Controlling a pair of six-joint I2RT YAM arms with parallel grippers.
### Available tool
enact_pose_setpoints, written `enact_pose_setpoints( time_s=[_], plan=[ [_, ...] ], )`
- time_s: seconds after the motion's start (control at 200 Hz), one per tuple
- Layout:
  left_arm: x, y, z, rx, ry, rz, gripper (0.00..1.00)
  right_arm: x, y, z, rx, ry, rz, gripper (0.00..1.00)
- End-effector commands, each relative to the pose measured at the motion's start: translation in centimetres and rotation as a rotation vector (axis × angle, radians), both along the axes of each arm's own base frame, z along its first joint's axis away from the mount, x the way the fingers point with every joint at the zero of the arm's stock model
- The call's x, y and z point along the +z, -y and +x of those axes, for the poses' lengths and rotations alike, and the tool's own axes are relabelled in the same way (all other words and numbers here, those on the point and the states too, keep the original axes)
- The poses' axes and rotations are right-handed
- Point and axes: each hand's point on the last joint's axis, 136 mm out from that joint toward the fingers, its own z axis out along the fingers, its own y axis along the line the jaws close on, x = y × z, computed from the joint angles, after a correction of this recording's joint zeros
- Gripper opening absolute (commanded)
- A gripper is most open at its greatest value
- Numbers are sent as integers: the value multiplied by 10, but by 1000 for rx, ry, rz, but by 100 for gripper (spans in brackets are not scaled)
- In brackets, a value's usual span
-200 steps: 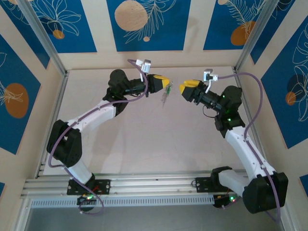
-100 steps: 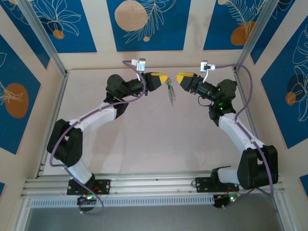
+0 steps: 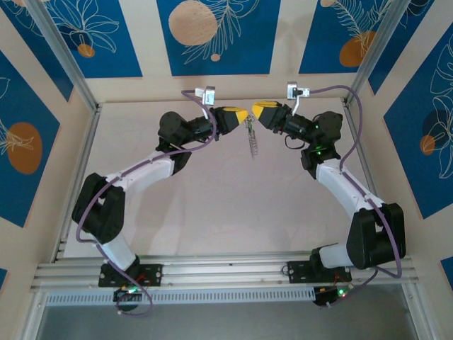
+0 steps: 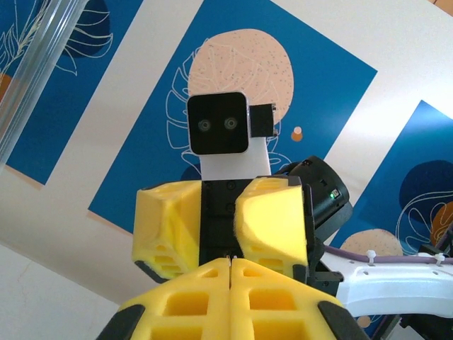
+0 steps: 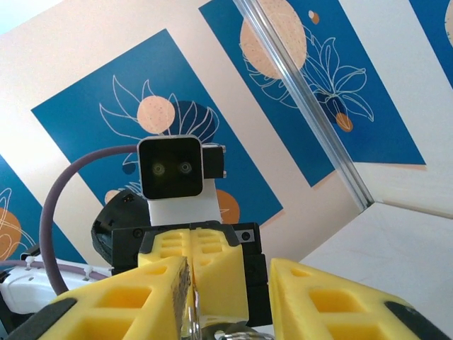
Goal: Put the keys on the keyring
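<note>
Above the pale table (image 3: 212, 205), left hand (image 3: 244, 115) grips the keyring (image 3: 252, 139); right hand (image 3: 257, 109) stands parted.

The left gripper (image 3: 245, 115) and right gripper (image 3: 256, 112) are yellow at the tips and black behind. The keyring (image 3: 252, 139) is silvery grey. The arms (image 3: 145, 168) are white and black, and the cables (image 5: 48, 219) purple. The beige walls (image 3: 141, 42) bear blue panels (image 3: 219, 53) with white leaf outlines and peach discs. The table (image 3: 226, 205) is pale beige.

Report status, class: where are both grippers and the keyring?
Left gripper shut on the keyring, ring dangling free. Right gripper open, tips beside the ring's top. No obstruction seen.
</note>
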Motion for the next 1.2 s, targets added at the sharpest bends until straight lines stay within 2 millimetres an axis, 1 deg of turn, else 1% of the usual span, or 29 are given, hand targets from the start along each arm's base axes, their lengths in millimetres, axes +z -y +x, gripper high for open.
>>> enact_pose_setpoints(
  time_s=[0.0, 0.135, 0.27, 0.58, 0.735, 0.8, 0.925, 1.09, 1.195],
  plan=[
    [22, -1, -9, -7, 62, -59, 0, 14, -3, -6, 24, 51, 8, 35],
    [23, -1, -9, -8, 66, -59, 0, 9, -4, -6, 26, 40, 3, 32],
    [24, 0, -10, -9, 66, -58, 0, 5, -5, -6, 28, 32, -1, 26],
    [27, 0, -10, -8, 76, -55, 0, -5, -5, -8, 33, 15, -10, 24],
    [27, 1, -10, -8, 79, -54, 0, -9, -4, -9, 32, 10, -14, 26],
    [26, 1, -10, -8, 77, -53, 0, -10, -4, -11, 33, 11, -16, 28],
    [27, 1, -9, -5, 79, -51, 0, -13, -4, -12, 35, 4, -20, 30],
    [27, 2, -9, -6, 80, -49, 0, -14, -4, -15, 38, 7, -20, 31],
    [26, 2, -9, -4, 80, -46, 0, -13, -3, -18, 33, 12, -16, 34]
  ],
)
